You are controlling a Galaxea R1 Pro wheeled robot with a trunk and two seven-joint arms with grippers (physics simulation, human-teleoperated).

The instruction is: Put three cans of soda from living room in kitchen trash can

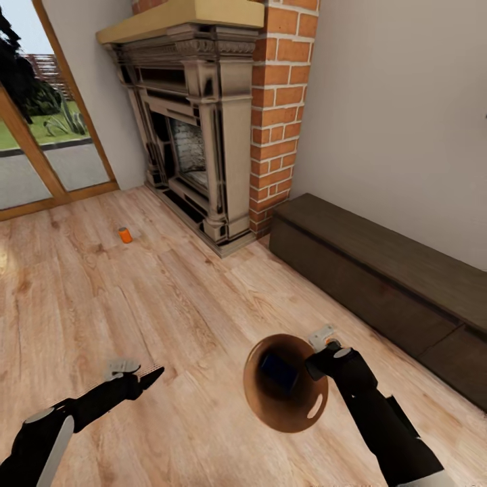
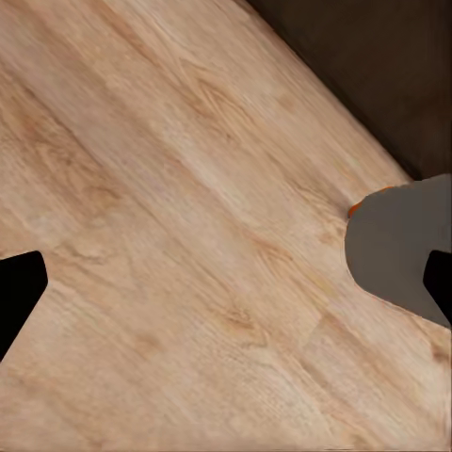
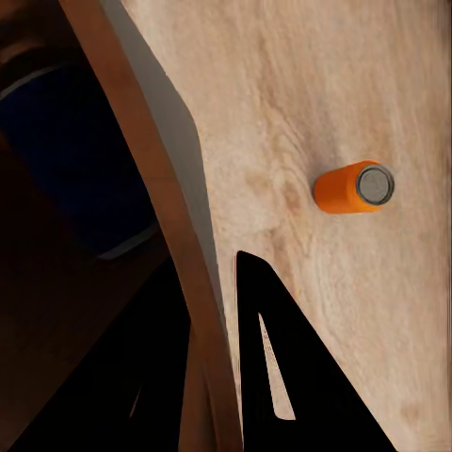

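My right gripper (image 1: 319, 362) is shut on the rim of the trash can (image 1: 287, 414), holding it tilted over the wood floor with its tan-brown inside facing the head camera. The mottled blue soda can (image 1: 279, 370) lies inside it. In the right wrist view the rim (image 3: 160, 188) runs between my fingers, with the blue can (image 3: 75, 160) in the dark inside. One orange can (image 3: 356, 186) stands upright on the floor just beyond the bin. Another orange can (image 1: 125, 235) stands far off near the fireplace. My left gripper (image 1: 138, 373) hangs open over bare floor.
The ornate dark fireplace (image 1: 196, 135) and red brick chimney (image 1: 281, 115) stand ahead. A long dark low bench (image 1: 385, 284) runs along the right wall. Glass doors with wood frames (image 1: 40, 155) are at the left. The left wrist view catches the bin's grey outside (image 2: 395, 245).
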